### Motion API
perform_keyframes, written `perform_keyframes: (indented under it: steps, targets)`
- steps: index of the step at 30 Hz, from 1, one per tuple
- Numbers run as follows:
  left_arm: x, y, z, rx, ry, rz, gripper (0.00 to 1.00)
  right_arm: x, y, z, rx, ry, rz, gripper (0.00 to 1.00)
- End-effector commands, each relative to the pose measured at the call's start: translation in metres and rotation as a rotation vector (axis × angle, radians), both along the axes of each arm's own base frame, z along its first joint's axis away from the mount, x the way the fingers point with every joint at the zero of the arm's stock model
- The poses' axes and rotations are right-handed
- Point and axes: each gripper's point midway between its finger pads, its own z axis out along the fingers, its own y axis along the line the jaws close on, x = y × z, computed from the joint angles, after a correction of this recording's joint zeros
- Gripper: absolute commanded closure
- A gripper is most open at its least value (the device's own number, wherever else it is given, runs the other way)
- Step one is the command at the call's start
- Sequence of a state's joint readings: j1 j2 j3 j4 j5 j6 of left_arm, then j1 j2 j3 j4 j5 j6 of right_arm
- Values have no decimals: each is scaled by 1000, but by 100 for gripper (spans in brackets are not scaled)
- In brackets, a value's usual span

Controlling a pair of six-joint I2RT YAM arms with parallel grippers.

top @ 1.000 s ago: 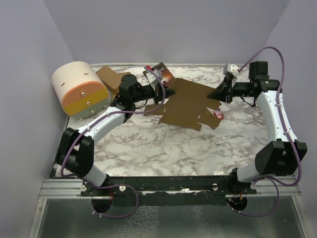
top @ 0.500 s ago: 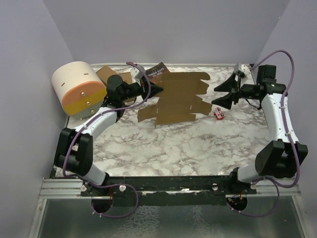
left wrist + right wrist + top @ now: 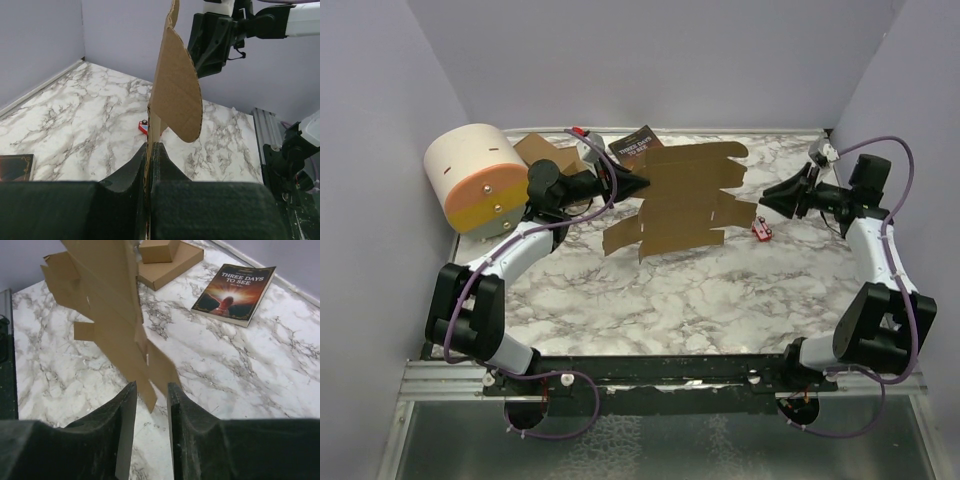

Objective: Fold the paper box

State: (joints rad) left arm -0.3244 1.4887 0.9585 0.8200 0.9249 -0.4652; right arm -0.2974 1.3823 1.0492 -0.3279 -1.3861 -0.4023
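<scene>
Top external view: since a second ago the right gripper (image 3: pixel 767 193) has let go of the paper box (image 3: pixel 685 198) and drawn back to the right. The left gripper (image 3: pixel 638 183) stays clamped on the flat sheet's left edge and has carried it slightly to the left. Left wrist view adds what the overhead cannot show: both fingers (image 3: pixel 167 167) are pinched tight on the cardboard, which stands on edge before them. Right wrist view shows those jaws narrowly apart with a corner of the sheet in the gap, contact unclear. Beyond it lies the book (image 3: pixel 235 287) titled THREE DAYS TO SEE.
</scene>
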Motion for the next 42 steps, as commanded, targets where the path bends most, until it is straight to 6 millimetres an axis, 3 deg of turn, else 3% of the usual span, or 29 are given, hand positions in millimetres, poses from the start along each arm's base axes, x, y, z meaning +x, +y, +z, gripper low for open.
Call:
perform_keyframes:
  steps: [1,8,12,21,28,36,42]
  targets:
    - [-23,0,22,-51,-65,-81,100,22,2,14,-15,-90,-19,71]
    - [-29,-1,26,-84,-65,-120,100,4,28,11,0,-114,93,68]
    - [-31,-2,30,-94,-72,-133,100,-1,34,8,5,-118,121,63]
    - [-31,-3,28,-102,-63,-140,100,-4,44,10,7,-123,153,62]
    - [-30,-4,29,-106,-58,-143,100,-21,59,17,32,-138,242,56]
    - [-34,-7,33,-125,-61,-172,100,-24,64,16,55,-107,248,51]
    - [-37,-10,35,-144,-60,-194,100,-37,71,16,68,-124,290,49]
